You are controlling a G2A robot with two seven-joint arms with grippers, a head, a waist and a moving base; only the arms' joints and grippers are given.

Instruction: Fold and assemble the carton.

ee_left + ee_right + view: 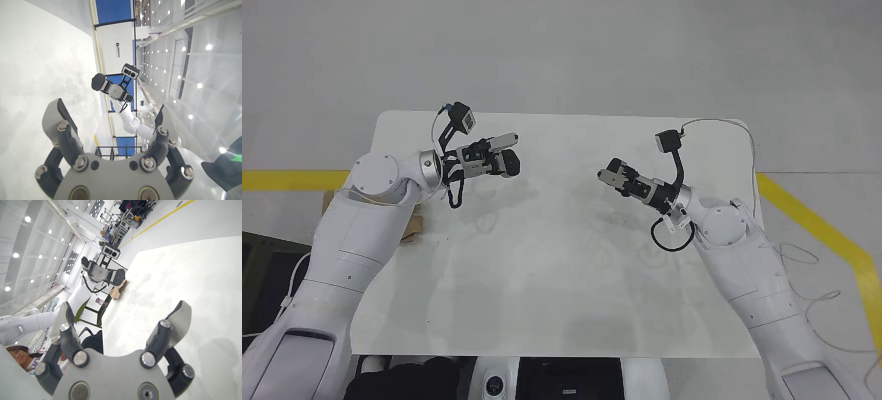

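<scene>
Pincers [513, 155] [606, 172] x2 open, maybe 1 carton [417, 223]

The left hand [512, 162] hangs over the left part of the desk [562, 300], and the right hand [605, 176] over the right part. The two hands point at each other, well apart. The carton [418, 224] lies at the desk's left edge, behind the left hand and partly under that arm.

A large factory-style robotics lab: high white ceiling [217, 62] with rows of lights [199, 85], yellow floor lines [287, 180], blue partition panels [113, 9].
</scene>
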